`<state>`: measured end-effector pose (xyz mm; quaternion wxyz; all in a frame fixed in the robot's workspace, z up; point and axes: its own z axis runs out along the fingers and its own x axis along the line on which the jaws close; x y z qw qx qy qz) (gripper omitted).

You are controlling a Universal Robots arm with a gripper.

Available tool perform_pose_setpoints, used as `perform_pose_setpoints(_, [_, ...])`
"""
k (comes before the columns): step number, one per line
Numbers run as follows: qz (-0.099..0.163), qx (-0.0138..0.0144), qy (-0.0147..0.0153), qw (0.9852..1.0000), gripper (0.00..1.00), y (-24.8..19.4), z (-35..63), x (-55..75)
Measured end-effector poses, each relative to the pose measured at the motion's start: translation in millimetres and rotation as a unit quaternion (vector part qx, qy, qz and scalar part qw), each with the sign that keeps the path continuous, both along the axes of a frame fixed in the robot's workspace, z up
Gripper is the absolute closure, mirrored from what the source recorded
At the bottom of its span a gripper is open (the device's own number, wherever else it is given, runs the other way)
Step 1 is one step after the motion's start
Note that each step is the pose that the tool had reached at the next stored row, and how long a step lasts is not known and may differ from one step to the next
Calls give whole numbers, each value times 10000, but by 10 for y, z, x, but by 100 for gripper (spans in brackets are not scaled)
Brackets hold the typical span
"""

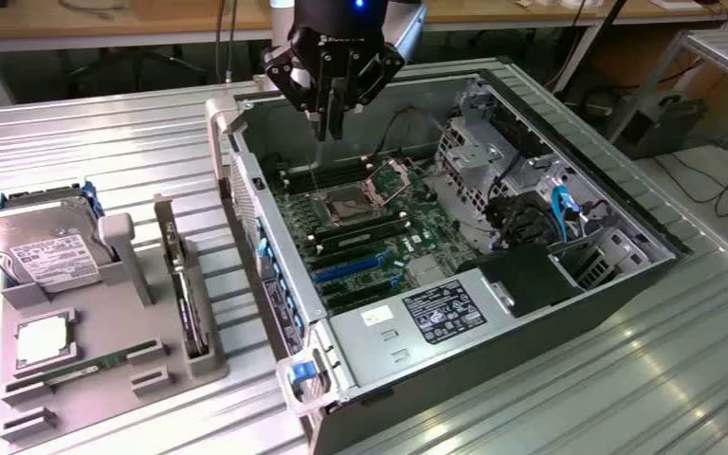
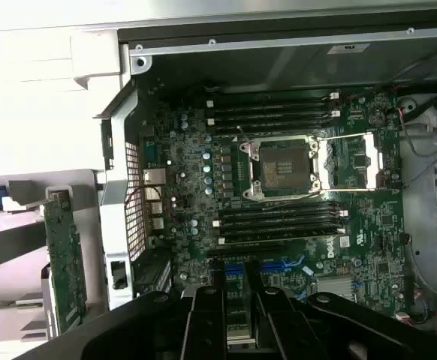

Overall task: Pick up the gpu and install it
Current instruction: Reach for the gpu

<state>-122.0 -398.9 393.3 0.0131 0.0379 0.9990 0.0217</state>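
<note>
gripper [image 2: 233, 283] narrow gap, empty | above mobo [image 2: 196, 161] nr case wall [image 2: 278, 71] | gpu [image 1: 190, 296] upright in tray [image 1: 149, 353]

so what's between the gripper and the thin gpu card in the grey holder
The open computer case's silver perforated wall stands between the black gripper and the thin gpu card, in the exterior view.

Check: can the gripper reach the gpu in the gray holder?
Probably yes. The gpu stands on edge in the gray holder, its upper edge uncovered, and the gripper hangs empty above the open case beside it.
</note>
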Motion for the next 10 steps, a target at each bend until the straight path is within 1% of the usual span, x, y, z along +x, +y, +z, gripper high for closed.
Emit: perform_pose_setpoints(10, [0,0,0,10000,76,0,0,0])
